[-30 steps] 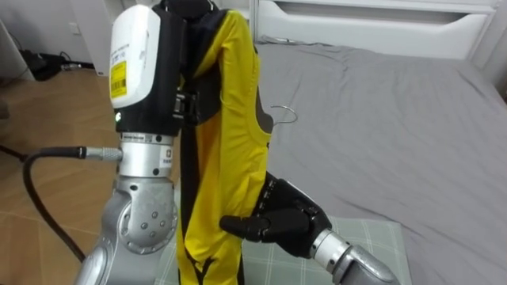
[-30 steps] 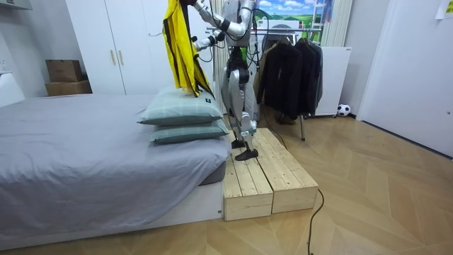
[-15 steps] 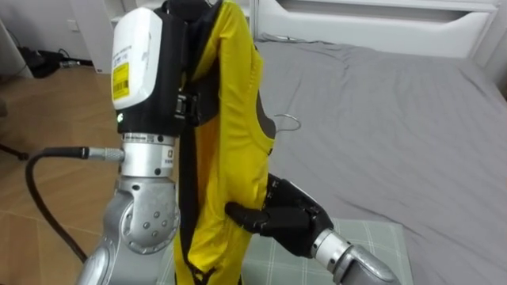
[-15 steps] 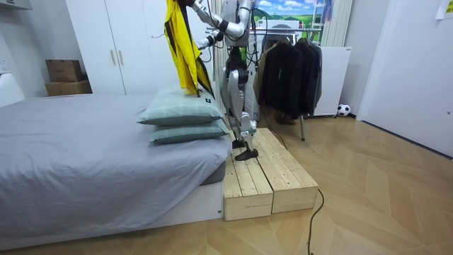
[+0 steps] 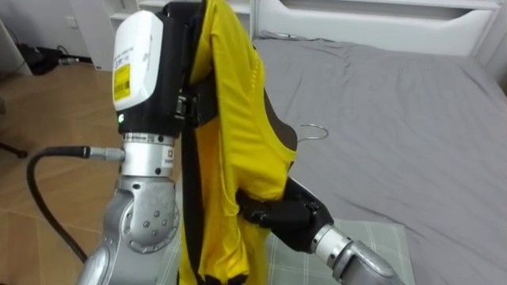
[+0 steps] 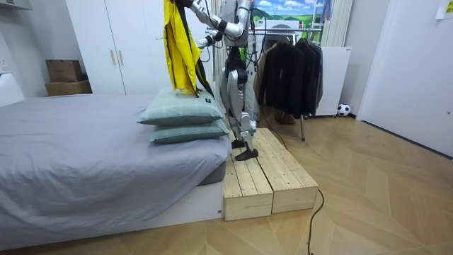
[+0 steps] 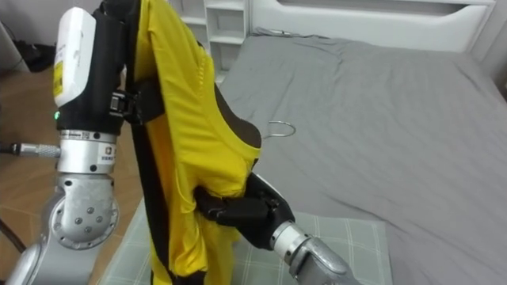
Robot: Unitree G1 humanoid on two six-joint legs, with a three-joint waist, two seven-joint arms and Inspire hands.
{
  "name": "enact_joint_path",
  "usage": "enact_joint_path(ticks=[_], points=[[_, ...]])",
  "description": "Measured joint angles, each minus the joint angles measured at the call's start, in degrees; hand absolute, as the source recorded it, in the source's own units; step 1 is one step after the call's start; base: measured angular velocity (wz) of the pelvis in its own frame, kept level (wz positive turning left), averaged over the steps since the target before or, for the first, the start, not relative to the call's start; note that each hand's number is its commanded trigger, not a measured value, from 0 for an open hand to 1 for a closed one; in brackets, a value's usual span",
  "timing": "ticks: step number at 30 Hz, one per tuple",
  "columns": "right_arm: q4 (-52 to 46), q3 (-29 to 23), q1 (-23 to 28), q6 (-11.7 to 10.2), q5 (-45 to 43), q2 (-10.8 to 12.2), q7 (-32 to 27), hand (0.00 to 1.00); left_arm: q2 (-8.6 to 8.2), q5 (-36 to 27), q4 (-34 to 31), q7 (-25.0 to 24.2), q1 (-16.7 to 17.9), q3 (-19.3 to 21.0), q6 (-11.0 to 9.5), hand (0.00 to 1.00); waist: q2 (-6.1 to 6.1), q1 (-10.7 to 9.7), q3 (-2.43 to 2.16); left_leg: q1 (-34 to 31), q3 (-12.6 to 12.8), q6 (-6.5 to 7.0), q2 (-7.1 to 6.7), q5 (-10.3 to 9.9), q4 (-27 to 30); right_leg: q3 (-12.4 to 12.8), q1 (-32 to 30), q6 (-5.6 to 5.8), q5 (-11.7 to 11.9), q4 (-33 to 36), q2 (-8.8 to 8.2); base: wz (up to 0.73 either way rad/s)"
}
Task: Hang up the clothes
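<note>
**One yellow garment held high beside the bed**

Two boxes [image 6: 65, 76] are stacked at the room view's left, past the bed [image 6: 85, 149]. There is one garment [image 5: 226, 119], yellow with black stripes. It hangs with its long axis upright. Its top is at the raised left hand [image 6: 184, 3], and I cannot tell how that hand's fingers are set. Its lower end hangs just above two stacked pillows [image 6: 180, 113] at the bed's near corner.

One wire hook [image 5: 314, 129] sticks out of the dark collar and points right, out over the bed. Just below it the cloth bulges rightward over the right hand [image 5: 289, 218]. That hand reaches into a fold of the cloth, and it is pinching.

The robot stands on a wooden platform [image 6: 265, 177] made of two blocks, set against the bed's pillow end. Behind it, to the room view's right, is one rack [image 6: 290, 71] of dark clothes.
</note>
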Motion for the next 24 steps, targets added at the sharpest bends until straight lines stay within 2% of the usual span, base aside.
enact_joint_path(ticks=[6, 8, 9, 10, 11, 12, 13, 14, 15, 16, 17, 18, 19, 20, 21, 22, 23, 24], points=[[0.0, -0.17, 0.0, 0.6, -0.03, -0.83, -0.34, 1.0, 0.44, 0.0, 0.08, 0.0, 0.07, -0.48, 0.01, 1.0, -0.02, 0.08, 0.0, 0.66, -1.3, 0.0, 0.02, 0.0, -0.05, -0.06, 0.48, 0.0, 0.0, 0.15, 0.09, 0.0], [0.0, -0.15, 0.0, 1.04, -0.18, -0.75, -1.35, 1.0, 0.69, 0.0, 0.09, 0.0, 0.37, -0.82, 0.17, 1.0, 0.02, 0.09, 0.02, 1.34, -3.16, 0.01, 0.27, 0.01, -0.11, -0.24, 0.02, 0.0, -0.01, 1.27, 0.41, -0.1], [0.0, -0.17, 0.04, 1.23, -0.59, -0.76, -1.88, 1.0, 0.85, 0.0, 0.09, 0.04, 0.66, -1.16, 0.2, 1.0, -0.01, 0.06, -0.01, 1.85, -5.29, -0.01, 0.48, 0.02, -0.11, -0.31, -0.27, 0.01, -0.01, 2.12, 0.66, -0.13], [-0.09, -0.37, 0.02, 1.22, -1.03, -0.79, -2.29, 1.0, 1.06, 0.03, 0.1, 0.1, 0.82, -1.13, 0.21, 1.0, -0.39, -0.01, -0.06, 1.83, -5.72, -0.07, 0.18, -0.01, 0.25, -0.15, 0.73, -0.07, 0.08, 1.67, 0.35, -0.07], [-0.12, -0.52, -0.01, 1.21, -1.29, -0.47, -2.58, 1.0, 1.24, 0.01, 0.18, 0.12, 0.9, -1.1, 0.2, 1.0, -0.85, 0.0, 0.15, 0.93, -5.18, -0.23, -0.28, -0.15, 1.68, 0.32, 1.51, -0.2, 0.2, 0.91, -0.27, 0.17], [-0.1, -0.67, 0.02, 1.19, -1.34, -0.87, -3.32, 1.0, 1.19, -0.02, 0.51, 0.11, 1.07, -1.36, 0.12, 1.0, -2.03, -0.58, 0.45, -2.25, -2.73, -1.86, -1.53, -1.19, 4.03, 4.61, 2.55, -0.19, 0.21, -0.44, -2.0, 0.54], [-0.12, -1.53, 0.05, 1.16, -1.34, -2.54, -3.82, 1.0, 0.99, 0.05, 0.64, -0.05, 0.91, -2.59, 0.08, 1.0, -2.2, -0.73, 0.51, -6.63, -1.56, -1.39, -2.15, 1.24, 0.06, 7.15, 2.07, 0.48, -0.2, -0.41, -3.12, 0.6], [-0.03, -2.58, 0.71, 1.26, -2.17, -3.5, -4.19, 1.0, 0.99, 0.03, 0.65, -0.03, 1.57, -3.88, -0.09, 1.0, -2.88, 0.37, -0.13, -7.64, 2.17, 1.27, -2.32, 5.03, 0.47, 7.83, 0.8, 2.75, -1.72, 1.19, -4.4, 0.41], [-0.02, -3.02, 0.73, 1.43, -2.83, -4.27, -4.22, 1.0, 0.73, -0.03, 0.72, -0.03, 1.75, -4.3, 0.08, 1.0, -2.68, 1.18, -0.08, -7.37, 2.61, 1.52, -2.38, 5.32, 0.5, 7.59, -0.08, 3.42, -2.06, 1.64, -4.41, -0.05], [-0.06, -3.25, 0.65, 1.71, -3.8, -4.34, -4.44, 1.0, 1.34, -0.03, 1.23, 0.07, 1.83, -4.67, 0.19, 1.0, -2.55, 2.89, -0.1, -6.89, 1.62, 1.52, -2.2, 5.32, 0.55, 6.17, -0.96, 3.75, -2.67, 1.58, -3.93, -0.26], [-0.16, -3.2, 0.48, 1.84, -4.33, -4.22, -4.44, 1.0, 1.7, -0.04, 1.52, 0.31, 1.83, -4.52, 0.18, 1.0, -2.27, 3.43, -0.01, -6.58, 0.03, 1.5, -1.87, 5.3, 0.47, 6.07, -1.74, 3.16, -2.76, 0.82, -3.31, -0.33], [-0.7, -3.18, 0.42, 1.9, -5.14, -4.27, -4.5, 1.0, 2.38, -0.15, 2.77, 1.39, 1.62, -4.0, 0.05, 1.0, -1.38, 3.37, 0.15, -6.16, -3.62, 1.29, -1.0, 5.18, 0.26, 5.92, -4.53, 1.72, -1.87, -0.41, -1.45, -0.13], [-1.01, -3.14, 0.72, 1.89, -5.9, -4.54, -4.8, 1.0, 2.88, -0.19, 4.67, 1.93, 1.54, -3.1, -0.07, 1.0, -0.99, 2.58, 0.12, -5.43, -5.39, 0.81, -0.79, 4.91, 0.1, 4.92, -6.76, 0.65, 1.02, 0.83, -0.97, 0.04], [-1.09, -3.14, 1.05, 1.89, -6.48, -4.81, -5.11, 1.0, 3.14, -0.12, 5.58, 2.02, 1.57, -2.82, -0.08, 1.0, -1.32, 2.36, -0.19, -4.99, -5.44, 0.38, -1.25, 4.62, 0.01, 4.25, -6.4, 0.84, 3.06, 0.92, -1.36, -0.04], [-1.09, -3.34, 1.05, 1.89, -7.99, -5.78, -5.72, 1.0, 2.85, 0.08, 6.73, 2.1, 2.16, -1.94, -0.07, 1.0, -1.15, 2.39, -0.49, -4.06, -5.05, -0.06, -1.56, 4.03, -0.25, 3.98, -4.73, 0.97, 2.47, 0.59, -1.77, -0.1], [-1.05, -3.58, 1.01, 1.87, -9.79, -6.63, -6.16, 1.0, 2.8, 0.31, 7.61, 2.08, 2.7, -1.66, -0.09, 1.0, -0.74, 2.25, -0.3, -3.95, -3.86, -0.33, -1.6, 3.9, 0.26, 4.27, -3.61, 0.83, 2.59, 0.23, -1.9, -0.12], [-0.93, -3.58, 1.05, 1.87, -10.63, -6.89, -6.27, 1.0, 2.79, 0.54, 8.11, 1.91, 2.78, -1.66, -0.11, 0.81, -0.71, 1.89, -0.3, -4.0, -3.16, -0.76, -1.6, 3.58, 0.49, 4.92, -3.01, 0.85, 2.58, 0.03, -1.98, 0.1], [-1.02, -3.8, 1.04, 1.87, -11.87, -8.16, -6.19, 1.0, 2.85, 0.55, 8.26, 1.82, 3.07, -1.66, -0.11, 0.0, -0.63, 1.13, -0.38, -3.54, -1.83, -0.81, -1.46, 3.57, 0.2, 5.6, -2.59, 0.99, 2.49, 0.08, -1.9, 0.12]])
